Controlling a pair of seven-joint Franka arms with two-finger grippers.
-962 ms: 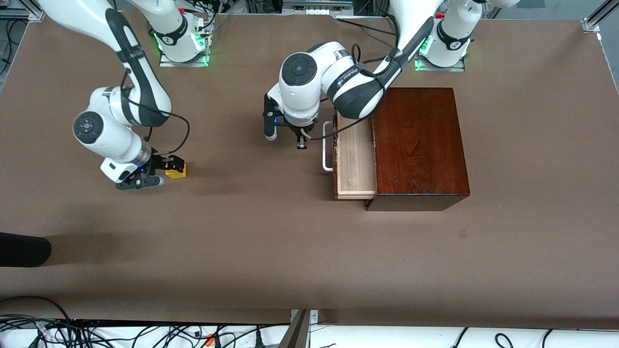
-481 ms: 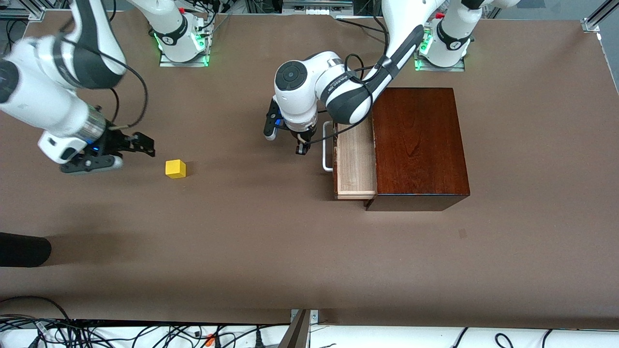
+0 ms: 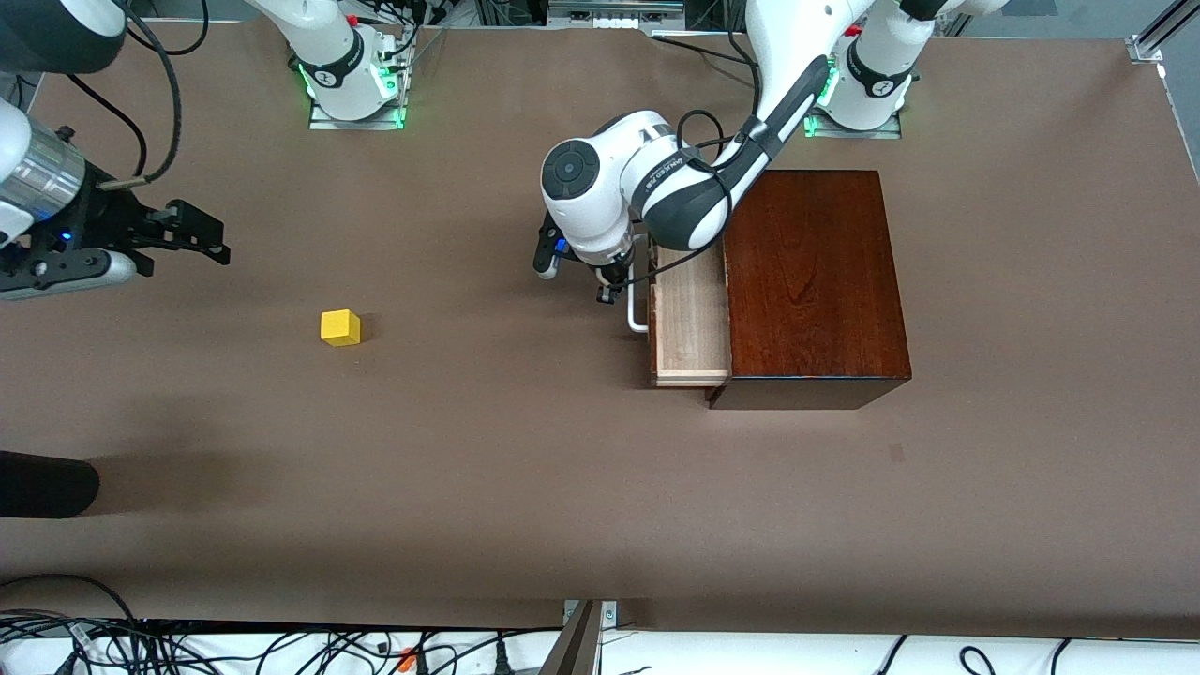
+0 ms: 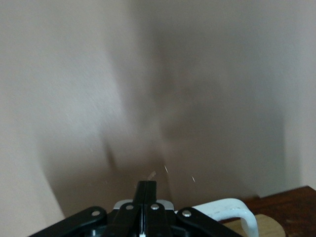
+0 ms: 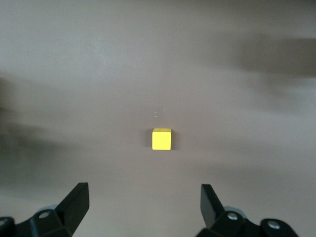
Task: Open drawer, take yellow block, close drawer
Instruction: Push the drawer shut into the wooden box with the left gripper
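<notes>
The yellow block (image 3: pixel 339 327) (image 5: pixel 161 139) lies alone on the brown table, toward the right arm's end. My right gripper (image 3: pixel 208 236) (image 5: pixel 144 198) hangs open and empty above the table, well clear of the block. The drawer (image 3: pixel 691 317) stands pulled out of the mahogany box (image 3: pixel 812 281), and its pale wood tray shows nothing inside. My left gripper (image 3: pixel 607 292) (image 4: pixel 146 185) is shut with nothing in it. It sits right beside the drawer's white handle (image 3: pixel 637 298) (image 4: pixel 233 208); whether it touches the handle I cannot tell.
A black object (image 3: pixel 47 484) juts in at the table's edge at the right arm's end. Cables (image 3: pixel 234 647) run along the edge nearest the front camera. The arm bases (image 3: pixel 352 84) stand at the edge farthest from it.
My right gripper rose and drew away toward the right arm's end. My left gripper came closer to the drawer's handle. The drawer stayed open.
</notes>
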